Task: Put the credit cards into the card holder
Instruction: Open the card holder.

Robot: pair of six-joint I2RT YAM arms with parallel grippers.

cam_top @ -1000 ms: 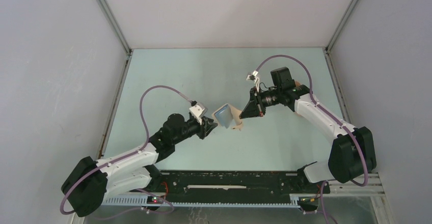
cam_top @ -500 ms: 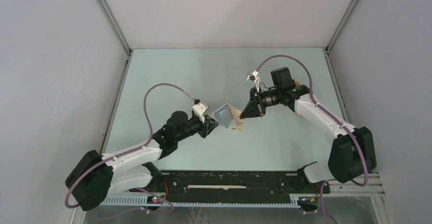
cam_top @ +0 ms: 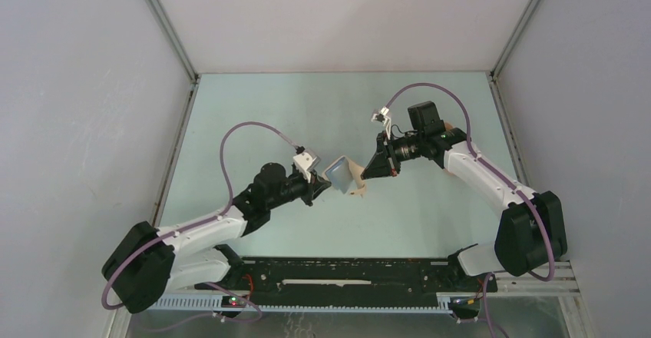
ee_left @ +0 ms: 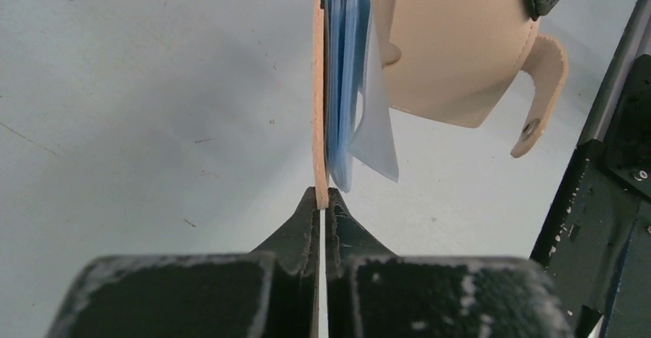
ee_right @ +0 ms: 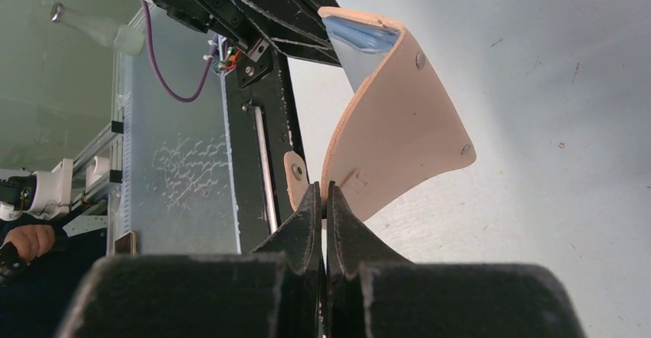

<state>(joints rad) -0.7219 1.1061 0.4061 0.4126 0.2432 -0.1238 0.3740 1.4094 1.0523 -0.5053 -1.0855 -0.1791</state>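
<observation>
— Top external view first: where is the holder (cam_top: 351, 178)?
— Held up between my two claws, over the middle of the bench (cam_top: 269, 107). My left claw (cam_top: 321, 187) has one side and my right claw (cam_top: 370, 169) has the other, so it is spread open between them.
— How is the left one set?
— Pinched almost fully together on the thin edge of one tan flap. The left wrist view shows that flap edge-on and running straight away from my fingertips.
— And the right?
— Just as tight, nipping the rim of the other flap. That flap curves up and away from it. The snap strap (ee_right: 295, 177) hangs just beside my fingertips there.
— Any cards?
— Blue sheets (ee_left: 342, 84) lie against the inside of the left flap, and a paler one hangs out below them. I cannot tell whether they are cards or sleeves.
</observation>
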